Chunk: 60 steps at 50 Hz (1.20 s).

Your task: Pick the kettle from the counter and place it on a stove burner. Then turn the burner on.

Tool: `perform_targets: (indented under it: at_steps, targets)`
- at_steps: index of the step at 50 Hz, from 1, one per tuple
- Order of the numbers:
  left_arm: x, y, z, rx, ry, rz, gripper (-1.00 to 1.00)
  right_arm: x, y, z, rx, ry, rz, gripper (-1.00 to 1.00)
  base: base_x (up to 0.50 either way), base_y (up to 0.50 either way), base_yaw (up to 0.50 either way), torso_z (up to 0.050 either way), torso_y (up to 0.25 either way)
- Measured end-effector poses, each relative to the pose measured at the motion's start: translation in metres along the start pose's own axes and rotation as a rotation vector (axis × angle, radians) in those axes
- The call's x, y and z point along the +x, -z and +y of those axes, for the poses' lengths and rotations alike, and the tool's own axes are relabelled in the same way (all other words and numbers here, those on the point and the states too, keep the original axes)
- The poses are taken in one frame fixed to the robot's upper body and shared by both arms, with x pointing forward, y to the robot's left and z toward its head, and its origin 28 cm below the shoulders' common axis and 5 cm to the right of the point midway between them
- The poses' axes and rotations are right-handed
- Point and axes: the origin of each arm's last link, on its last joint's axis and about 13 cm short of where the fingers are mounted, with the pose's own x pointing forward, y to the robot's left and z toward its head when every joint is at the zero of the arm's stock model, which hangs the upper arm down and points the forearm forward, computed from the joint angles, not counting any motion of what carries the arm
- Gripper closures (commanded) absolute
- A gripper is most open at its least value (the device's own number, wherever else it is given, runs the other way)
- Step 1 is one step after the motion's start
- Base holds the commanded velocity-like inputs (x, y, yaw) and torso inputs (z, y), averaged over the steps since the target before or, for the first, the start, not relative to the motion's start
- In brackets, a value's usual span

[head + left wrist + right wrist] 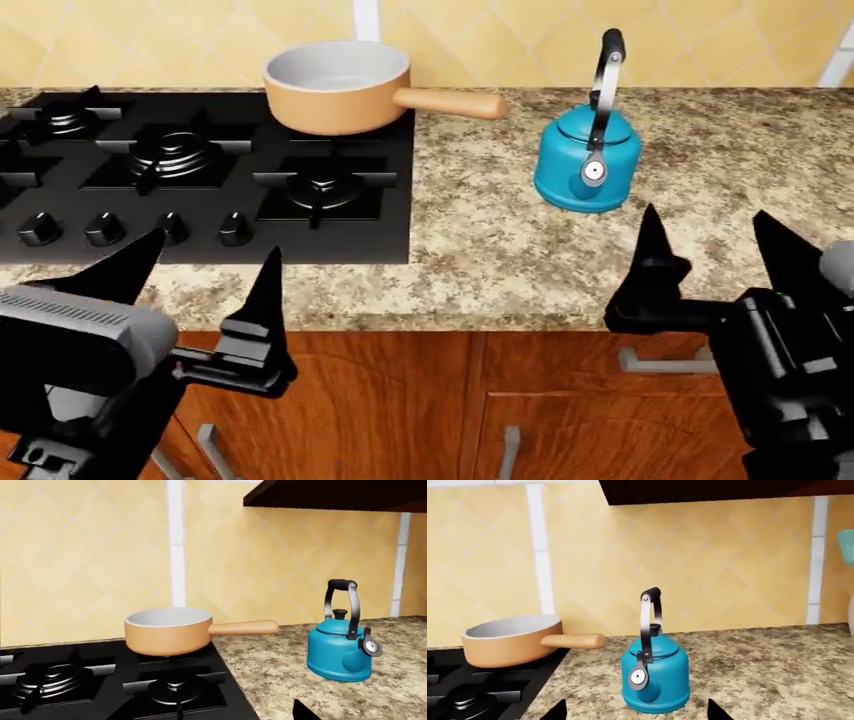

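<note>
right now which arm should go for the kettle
Right. The kettle stands on the counter almost straight ahead of the open right gripper, nothing between them. The left gripper, also open, sits in front of the stove knobs and would have to reach across.

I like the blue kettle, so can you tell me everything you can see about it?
The kettle is small, round and shiny teal-blue, like painted metal. It has a tall arched handle, silver with a black grip on top, a black knob on its lid, and a short spout with a round silver cap facing the robot. It stands upright on the speckled granite counter, just right of the stove and the tan saucepan. Only the counter touches it; both grippers are open and away from it.
</note>
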Motion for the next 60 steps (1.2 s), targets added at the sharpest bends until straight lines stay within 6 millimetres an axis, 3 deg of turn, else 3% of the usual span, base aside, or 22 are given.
perform_targets:
  at_steps: [6, 19, 60]
  targets:
    - [-0.007, -0.026, 0.0, 0.067, 0.034, 0.032, -1.0, -0.012, -0.026, 0.0, -0.063, 0.011, 0.013, -1.0, 0.0, 0.0, 0.0, 0.0, 0.0]
    - [-0.021, -0.047, 0.006, 0.142, -0.03, 0.079, -1.0, -0.028, -0.039, 0.0, -0.184, 0.018, 0.023, -1.0, 0.0, 0.0, 0.0, 0.0, 0.0]
    - [-0.025, -0.062, 0.008, 0.157, -0.085, 0.075, -1.0, -0.033, -0.043, 0.003, -0.257, -0.002, 0.015, -1.0, 0.22, 0.0, 0.0, 0.0, 0.0]
